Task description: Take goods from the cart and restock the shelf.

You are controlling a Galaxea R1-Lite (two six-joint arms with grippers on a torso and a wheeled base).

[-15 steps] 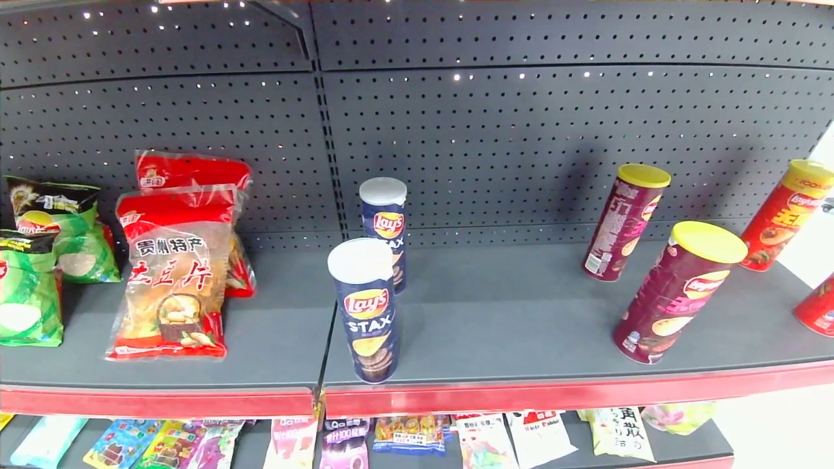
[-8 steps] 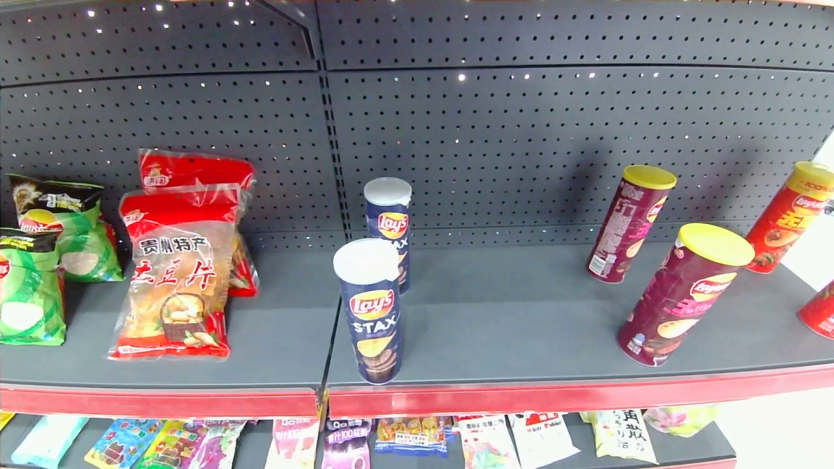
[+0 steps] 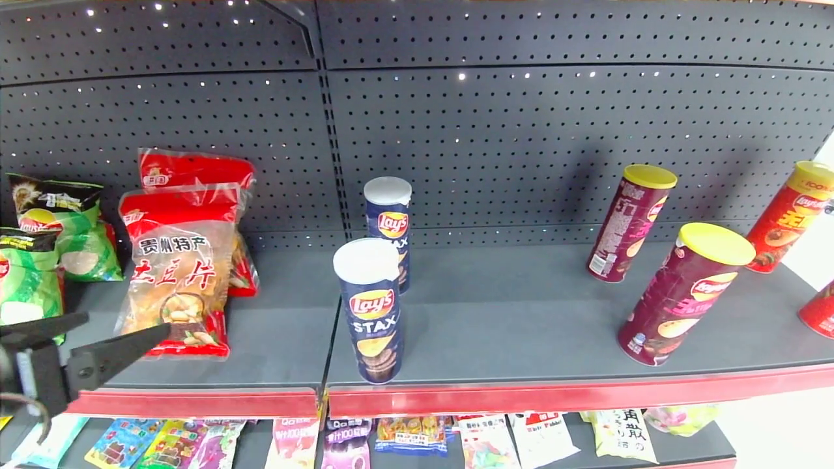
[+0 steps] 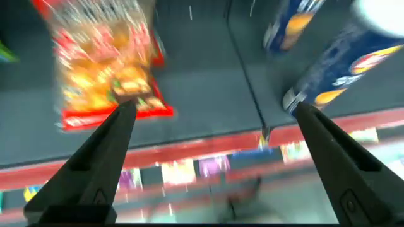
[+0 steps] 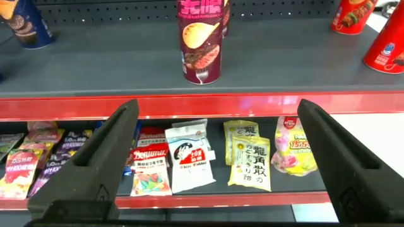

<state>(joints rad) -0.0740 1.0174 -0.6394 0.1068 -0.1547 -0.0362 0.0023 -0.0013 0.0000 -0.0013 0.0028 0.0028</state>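
Observation:
The dark grey shelf (image 3: 521,326) with a red front lip carries two navy chip cans (image 3: 370,309), one behind the other. Two maroon cans with yellow lids (image 3: 681,293) stand to the right, and red cans (image 3: 785,218) at the far right. Red-topped bags of potato slices (image 3: 176,273) and green chip bags (image 3: 29,280) stand at the left. My left gripper (image 3: 129,322) hangs open and empty in front of the shelf lip, below the red-topped bags (image 4: 107,69). My right gripper (image 5: 218,104) is open and empty, level with the shelf lip, facing a maroon can (image 5: 201,41).
A lower shelf (image 3: 704,443) holds a row of flat snack packets (image 5: 189,157). The perforated back panel (image 3: 554,130) rises behind the goods. A wide bare stretch of shelf lies between the navy cans and the maroon cans.
My left gripper has risen into the head view at the lower left, open. The head camera shifted slightly; the goods on the shelf have not moved.

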